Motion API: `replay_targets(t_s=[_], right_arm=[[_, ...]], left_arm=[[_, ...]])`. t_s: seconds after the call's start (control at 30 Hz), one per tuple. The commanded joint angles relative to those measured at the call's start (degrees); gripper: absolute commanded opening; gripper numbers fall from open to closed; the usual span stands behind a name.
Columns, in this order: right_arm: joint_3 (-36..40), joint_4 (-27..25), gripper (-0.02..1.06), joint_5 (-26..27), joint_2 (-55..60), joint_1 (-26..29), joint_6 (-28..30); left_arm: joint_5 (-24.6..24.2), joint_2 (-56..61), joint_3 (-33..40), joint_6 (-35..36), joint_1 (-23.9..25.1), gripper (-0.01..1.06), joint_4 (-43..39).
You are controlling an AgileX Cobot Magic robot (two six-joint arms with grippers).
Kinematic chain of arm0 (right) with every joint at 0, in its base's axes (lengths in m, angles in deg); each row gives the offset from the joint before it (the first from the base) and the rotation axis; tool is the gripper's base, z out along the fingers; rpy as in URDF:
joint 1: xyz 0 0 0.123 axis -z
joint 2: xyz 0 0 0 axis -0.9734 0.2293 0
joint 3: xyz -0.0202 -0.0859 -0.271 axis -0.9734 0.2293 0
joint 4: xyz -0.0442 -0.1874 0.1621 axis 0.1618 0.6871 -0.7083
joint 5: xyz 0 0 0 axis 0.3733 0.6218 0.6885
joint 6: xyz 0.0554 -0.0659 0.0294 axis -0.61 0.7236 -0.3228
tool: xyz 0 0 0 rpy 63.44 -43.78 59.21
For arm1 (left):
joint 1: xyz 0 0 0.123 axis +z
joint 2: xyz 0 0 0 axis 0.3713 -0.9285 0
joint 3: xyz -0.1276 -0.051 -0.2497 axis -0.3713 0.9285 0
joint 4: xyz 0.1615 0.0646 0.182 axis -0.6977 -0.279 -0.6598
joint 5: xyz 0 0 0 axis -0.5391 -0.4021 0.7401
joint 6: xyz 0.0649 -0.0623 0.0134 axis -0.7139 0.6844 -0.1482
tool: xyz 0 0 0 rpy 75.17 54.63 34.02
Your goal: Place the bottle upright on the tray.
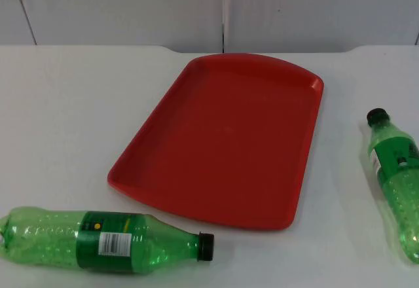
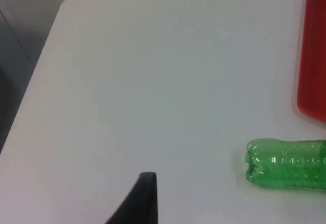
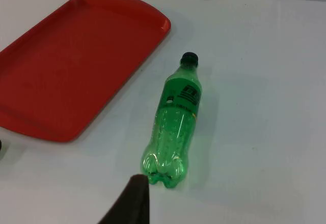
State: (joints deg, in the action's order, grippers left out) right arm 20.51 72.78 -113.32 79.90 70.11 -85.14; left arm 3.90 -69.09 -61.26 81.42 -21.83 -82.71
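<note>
Left gripper's fingertip hangs above bare white table, apart from near bottle's base; jaw state cannot be told. Right gripper's fingertip hovers just behind far bottle; likewise untellable. Both green bottles lie flat on table: near bottle in front of red tray, far bottle right of it. Nothing gripped.

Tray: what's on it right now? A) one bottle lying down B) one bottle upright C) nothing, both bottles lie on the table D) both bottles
C: the red tray is bare; one green bottle lies on the table in front of it, the other bottle lies beside it on the right arm's side.
</note>
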Motion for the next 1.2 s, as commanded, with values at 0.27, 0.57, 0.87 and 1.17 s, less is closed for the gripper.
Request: replay_targets(t_s=[0.27,0.57,0.87,1.17], right_arm=[[0.0,-0.1,1.05,0.4,-0.1,0.2,-0.1],[0.0,-0.1,1.05,0.4,-0.1,0.2,-0.1],[0.0,-0.1,1.05,0.4,-0.1,0.2,-0.1],[0.0,-0.1,1.05,0.4,-0.1,0.2,-0.1]], left_arm=[[0.7,0.1,0.3,2.6,0.2,1.05,-2.2],[0.9,0.1,0.3,2.0,0.2,1.05,-2.7],[1.3,0.1,-1.4,2.0,0.2,1.05,-2.3],[1.3,-5.5,-7.9,2.0,0.2,1.05,-1.9]])
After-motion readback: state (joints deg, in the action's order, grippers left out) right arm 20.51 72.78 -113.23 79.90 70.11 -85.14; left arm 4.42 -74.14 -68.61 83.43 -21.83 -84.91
